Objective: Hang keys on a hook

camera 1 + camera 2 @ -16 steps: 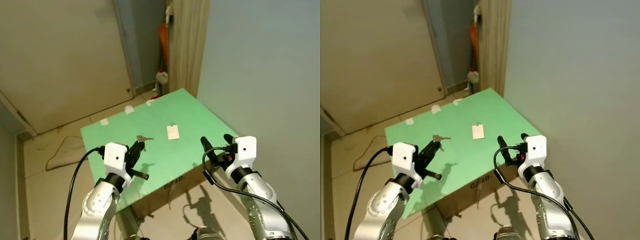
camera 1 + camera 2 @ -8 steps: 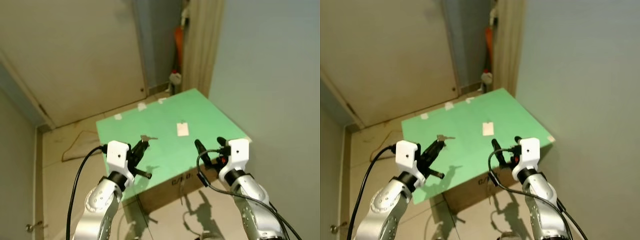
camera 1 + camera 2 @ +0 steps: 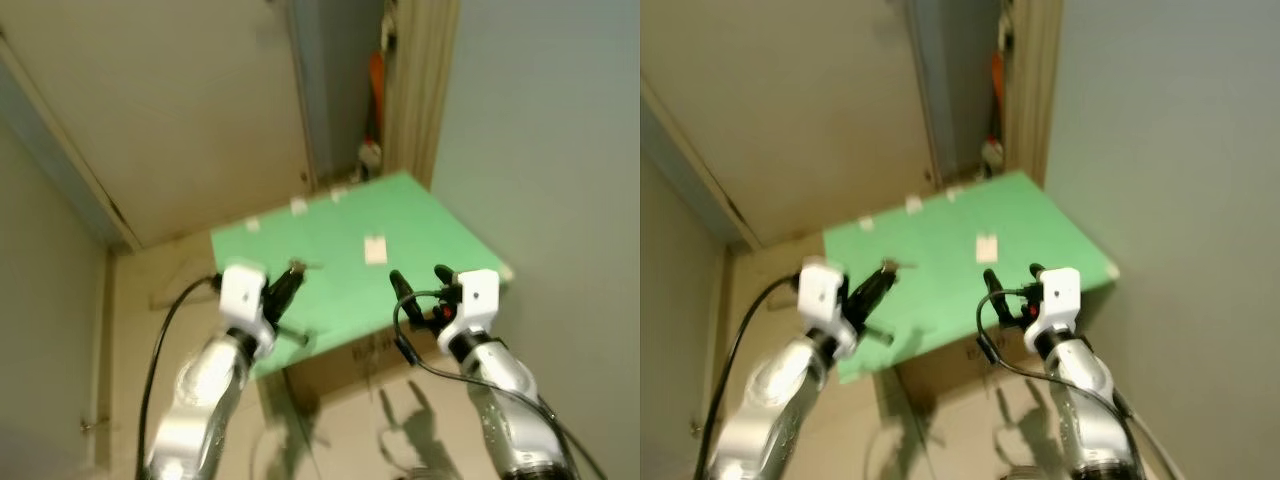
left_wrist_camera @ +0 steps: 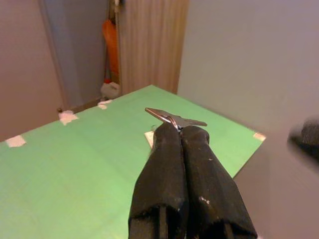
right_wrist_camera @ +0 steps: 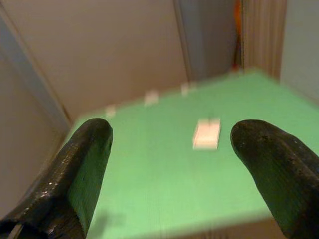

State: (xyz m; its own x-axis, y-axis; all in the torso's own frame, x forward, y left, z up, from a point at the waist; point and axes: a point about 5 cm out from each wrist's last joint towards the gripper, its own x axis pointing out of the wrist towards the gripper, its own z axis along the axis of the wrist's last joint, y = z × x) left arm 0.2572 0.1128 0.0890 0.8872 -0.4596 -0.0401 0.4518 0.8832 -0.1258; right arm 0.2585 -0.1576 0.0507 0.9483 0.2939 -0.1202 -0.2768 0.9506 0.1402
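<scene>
The key (image 4: 172,117) sticks out from the tips of the left tool (image 4: 180,130), clamped between its closed fingers above the green table (image 3: 420,215) (a small white hook (image 3: 376,250) lies further in), while the right tool (image 5: 172,134) hovers spread wide near the front edge.

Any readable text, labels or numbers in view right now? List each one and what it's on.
No text can be read.
Cardboard box under the green board: dark print on its side, too blurred to read.
White hook on the board: no legible marking.
Key held by the left gripper: no stamp can be made out.
</scene>
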